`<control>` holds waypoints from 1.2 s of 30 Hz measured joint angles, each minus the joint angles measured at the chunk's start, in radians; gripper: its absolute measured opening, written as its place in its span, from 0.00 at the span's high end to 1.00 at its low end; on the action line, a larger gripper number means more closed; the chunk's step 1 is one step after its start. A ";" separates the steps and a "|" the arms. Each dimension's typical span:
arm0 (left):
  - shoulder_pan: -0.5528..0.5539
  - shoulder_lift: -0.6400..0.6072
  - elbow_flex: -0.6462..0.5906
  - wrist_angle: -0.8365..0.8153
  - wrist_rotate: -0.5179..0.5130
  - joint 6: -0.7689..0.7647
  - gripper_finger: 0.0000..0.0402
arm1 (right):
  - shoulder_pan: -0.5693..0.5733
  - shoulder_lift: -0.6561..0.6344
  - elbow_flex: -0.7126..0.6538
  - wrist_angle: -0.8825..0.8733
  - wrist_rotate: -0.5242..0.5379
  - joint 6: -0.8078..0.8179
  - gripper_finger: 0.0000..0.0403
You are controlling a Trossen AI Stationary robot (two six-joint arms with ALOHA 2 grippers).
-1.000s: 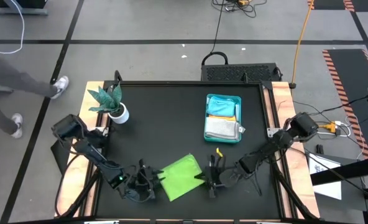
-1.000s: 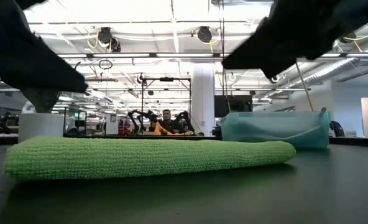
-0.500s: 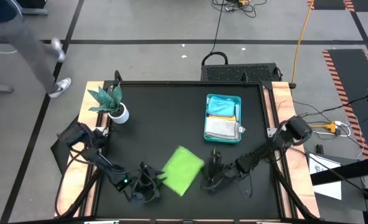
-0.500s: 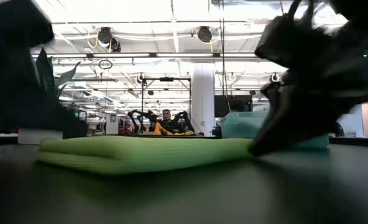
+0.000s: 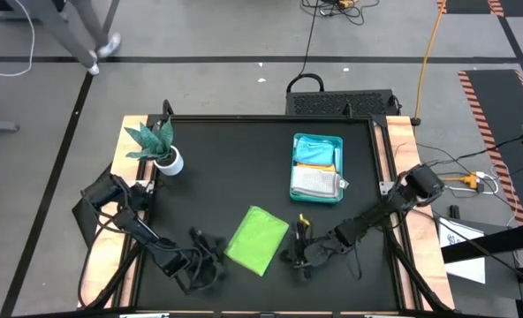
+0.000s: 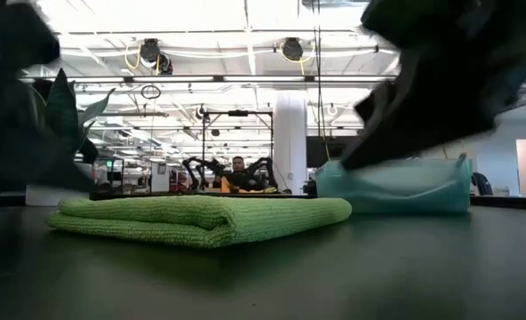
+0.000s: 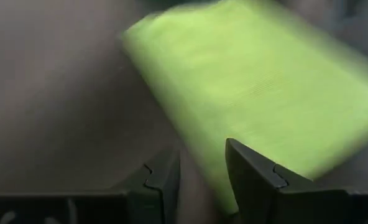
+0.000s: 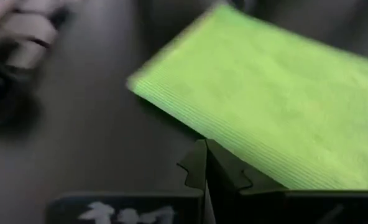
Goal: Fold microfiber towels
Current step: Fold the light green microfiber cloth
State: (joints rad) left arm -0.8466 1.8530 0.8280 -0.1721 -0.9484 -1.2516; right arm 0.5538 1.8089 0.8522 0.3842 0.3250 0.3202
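Lime green towel (image 5: 258,239) lies folded flat on the black tabletop (image 5: 235,177), near its front edge, midway between the two arms. It forms an oblong; the long axis runs diagonally, from front-left to rear-right in the high view. Left tool (image 5: 210,261) sits low just beside the towel's left front corner, fingers (image 7: 252,174) apart, gripping nothing. Right tool (image 5: 299,252) sits low just right of the towel, fingers pressed together, empty. Both arms reach inward from the tabletop's left and right sides.
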 joint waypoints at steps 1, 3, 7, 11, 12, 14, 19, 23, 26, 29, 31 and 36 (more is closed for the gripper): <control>0.001 0.000 -0.001 -0.096 0.022 -0.093 0.67 | -0.007 0.015 -0.001 -0.002 0.004 0.000 1.00; 0.002 0.001 -0.003 -0.212 0.066 -0.229 0.67 | -0.026 0.037 -0.001 -0.005 0.012 0.009 1.00; 0.008 0.023 -0.003 -0.148 0.080 -0.168 0.67 | -0.066 0.047 -0.001 -0.012 0.015 0.040 1.00; 0.020 0.065 -0.002 0.102 0.084 0.025 0.67 | -0.079 -0.013 -0.001 -0.116 0.097 0.050 1.00; 0.021 0.069 -0.002 0.162 0.098 0.073 0.67 | -0.073 -0.041 -0.001 -0.152 0.145 0.063 1.00; 0.023 0.070 -0.003 0.287 0.170 0.189 0.67 | -0.051 -0.094 -0.001 -0.222 0.220 0.091 1.00; 0.019 0.066 -0.002 0.497 0.304 0.446 0.67 | 0.015 -0.147 -0.001 -0.177 0.204 0.083 1.00; 0.022 0.066 -0.001 0.481 0.281 0.470 0.67 | 0.056 -0.092 -0.001 -0.031 0.142 0.009 1.00; 0.032 0.066 -0.002 0.465 0.228 0.464 0.67 | 0.065 -0.026 -0.001 0.116 0.116 -0.018 0.97; 0.053 0.066 -0.002 0.464 0.227 0.472 0.67 | 0.057 0.050 0.014 0.239 0.023 -0.022 0.91; 0.070 0.066 -0.002 0.464 0.252 0.493 0.67 | 0.054 0.087 0.059 0.251 -0.039 -0.027 0.85; 0.116 0.088 -0.002 0.515 0.279 0.523 0.67 | 0.055 0.166 0.201 0.118 -0.043 -0.103 0.69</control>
State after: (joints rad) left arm -0.7308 1.9409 0.8265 0.3427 -0.6697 -0.7285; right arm 0.6086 1.9750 1.0536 0.5025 0.2818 0.2171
